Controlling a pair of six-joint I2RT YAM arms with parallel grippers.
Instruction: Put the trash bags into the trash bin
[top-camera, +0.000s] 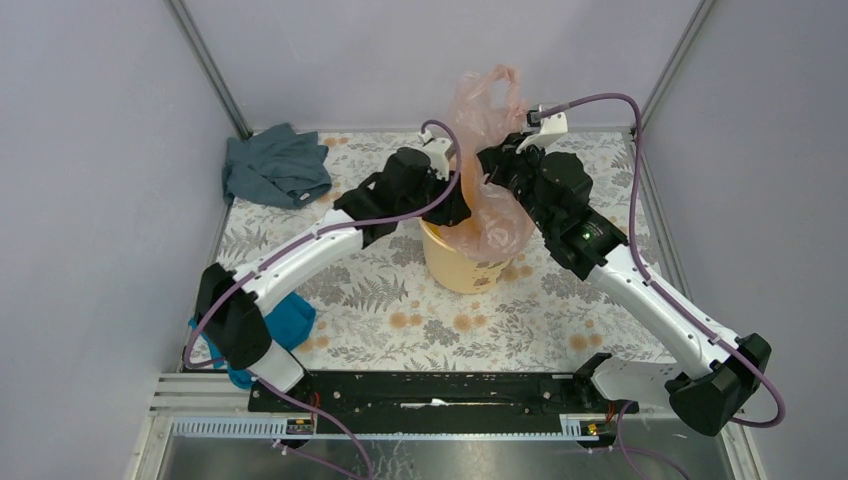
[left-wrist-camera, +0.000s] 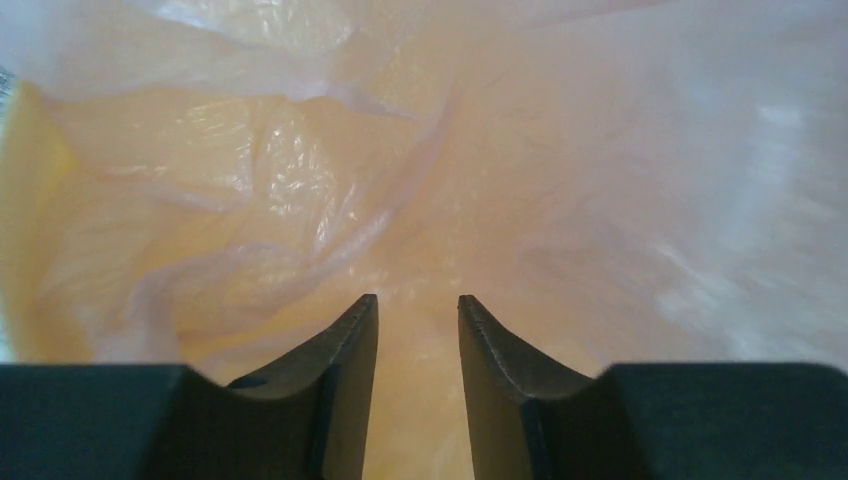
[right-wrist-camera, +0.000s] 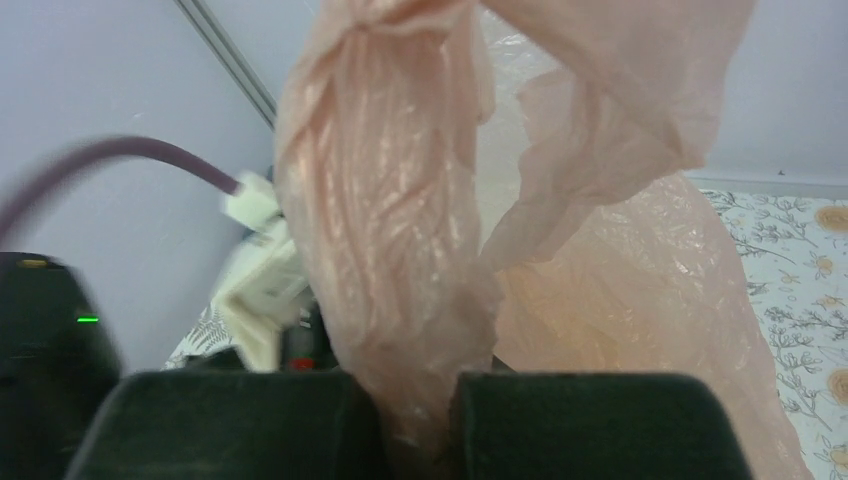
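— Spotting the pink bag (top-camera: 492, 120)?
— Hanging into the yellow bin (top-camera: 458, 268) near the middle of the surface (top-camera: 400, 310), bunching high above the rim.
— Checking the right hand (right-wrist-camera: 420, 435)?
— Pinching a gathered fold of the film.
— And the left hand (left-wrist-camera: 418, 320)?
— Hovering at the bin's left side, fingers narrowly apart, gripping nothing.
— Noticing a grey-blue cloth (top-camera: 275, 168) at the far left corner, a teal cloth (top-camera: 288, 320) by the near left.

Left pincer (left-wrist-camera: 418, 302) parted; right pincer (right-wrist-camera: 420, 410) clamps bag (right-wrist-camera: 385, 240) (arms angled inward).

Soft even light; the trash bag (left-wrist-camera: 300, 180) glows, blurred up close.
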